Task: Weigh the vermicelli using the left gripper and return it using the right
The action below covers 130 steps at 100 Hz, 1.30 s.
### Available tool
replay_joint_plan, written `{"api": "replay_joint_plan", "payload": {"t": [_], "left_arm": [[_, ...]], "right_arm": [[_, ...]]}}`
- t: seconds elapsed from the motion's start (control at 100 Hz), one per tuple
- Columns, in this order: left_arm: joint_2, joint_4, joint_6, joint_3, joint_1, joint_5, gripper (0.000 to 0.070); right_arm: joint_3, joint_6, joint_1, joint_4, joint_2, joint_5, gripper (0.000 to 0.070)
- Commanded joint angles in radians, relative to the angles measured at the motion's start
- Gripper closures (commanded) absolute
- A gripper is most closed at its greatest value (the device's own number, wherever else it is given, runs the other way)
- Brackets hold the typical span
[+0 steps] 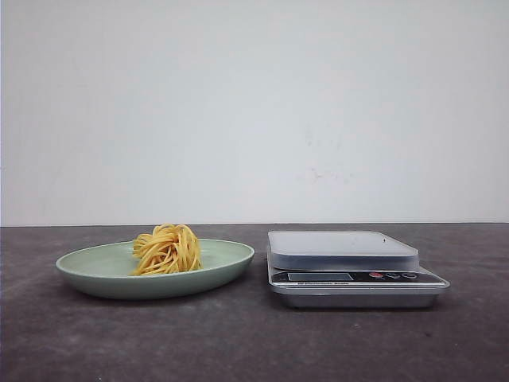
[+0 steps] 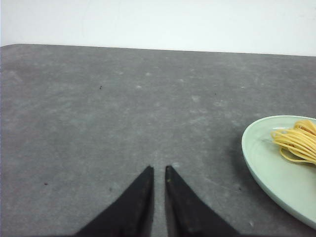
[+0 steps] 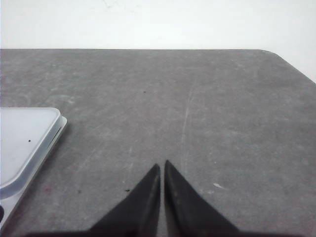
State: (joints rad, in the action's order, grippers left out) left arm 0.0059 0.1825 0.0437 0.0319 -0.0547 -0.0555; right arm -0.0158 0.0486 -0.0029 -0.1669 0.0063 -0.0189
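Nothing is weighed yet: the yellow coiled vermicelli nest (image 1: 166, 249) sits on the pale green oval plate (image 1: 95, 269) beside the bare silver scale (image 1: 342, 248), both black pincers, left (image 2: 159, 173) and right (image 3: 162, 168), clenched empty above the grey surface (image 1: 254, 342).

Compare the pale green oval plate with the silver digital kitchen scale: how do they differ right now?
The pale green oval plate holds a nest of yellow vermicelli; the silver digital kitchen scale has a bare platform. The plate is shallow and rounded, the scale boxy and rectangular. The plate sits left, the scale right. Both rest flat on the grey table, apart.
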Motion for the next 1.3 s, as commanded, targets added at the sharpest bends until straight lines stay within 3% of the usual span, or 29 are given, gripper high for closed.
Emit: {"api": "replay_joint_plan", "payload": {"t": [0.0,1.29], "left_arm": [[-0.001,0.005,-0.006,-0.018,0.001,0.0,0.07],[-0.001,0.003,-0.006,-0.018,0.001,0.0,0.07]], "right_arm": [[0.003,-0.008,-0.001,0.018,-0.002,0.0,0.0693],[0.003,-0.003,-0.001,0.061,-0.002,-0.008,0.0693]]}}
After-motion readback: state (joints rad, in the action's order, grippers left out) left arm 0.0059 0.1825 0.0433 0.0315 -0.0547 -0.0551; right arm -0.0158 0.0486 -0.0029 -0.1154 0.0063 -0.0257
